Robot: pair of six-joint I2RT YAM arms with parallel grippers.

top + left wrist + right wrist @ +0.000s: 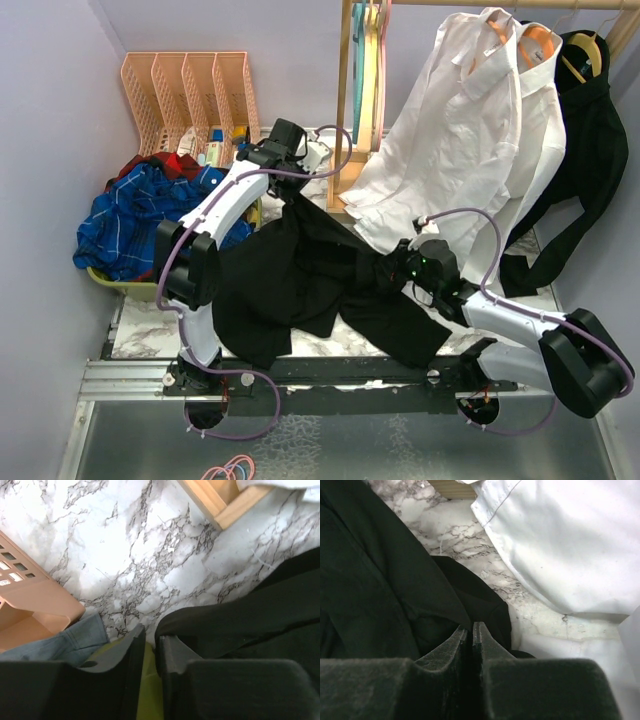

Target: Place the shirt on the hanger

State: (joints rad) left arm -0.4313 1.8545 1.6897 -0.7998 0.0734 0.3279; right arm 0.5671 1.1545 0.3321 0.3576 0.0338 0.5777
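The black shirt (pixel 320 275) lies crumpled across the middle of the marble table. It also shows in the left wrist view (pixel 250 615) and the right wrist view (pixel 370 580). A pink hanger (pixel 381 60) hangs on the wooden rack at the back beside cream and teal ones. My right gripper (pixel 402 266) (pixel 470 627) is slightly open, with a fold of the shirt at its tips on the shirt's right edge. My left gripper (pixel 283 150) (pixel 150 635) is at the back left above the table. Its jaws stand a narrow gap apart, with the shirt's raised edge between them.
A white dress shirt (pixel 470 110) (pixel 560 545) hangs at the back right, its hem on the table. A dark garment (pixel 590 150) hangs beside it. A blue plaid garment (pixel 140 215) fills a lime basket (pixel 130 288). An orange organiser (pixel 190 95) (pixel 30 610) and the wooden rack (pixel 350 100) stand behind.
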